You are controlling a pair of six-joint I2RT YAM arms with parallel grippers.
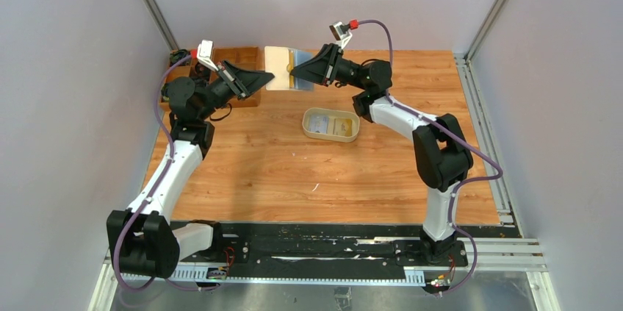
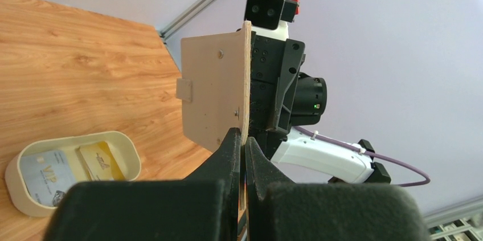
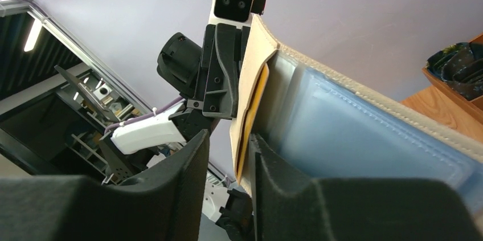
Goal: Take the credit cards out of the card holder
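The oval tray (image 1: 355, 129) holds two credit cards (image 2: 57, 175). My left hand (image 2: 243, 138) pinches the card holder (image 2: 213, 90) aloft at its nine o'clock. My right hand (image 3: 230, 150), half spread, straddles its yellow card (image 3: 254, 110): squeeze squarely, pull toward three o'clock.

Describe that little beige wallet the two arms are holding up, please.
The card holder is a small flat bifold, beige and leather-like outside, with a snap tab and small studs. It is held open in the air, its faces roughly upright. The inside is cream with pale-blue see-through pockets, and a yellow card peeks from one slot. The left gripper is clamped on one edge. The right gripper straddles the flap by the yellow card and is not visibly clamped.
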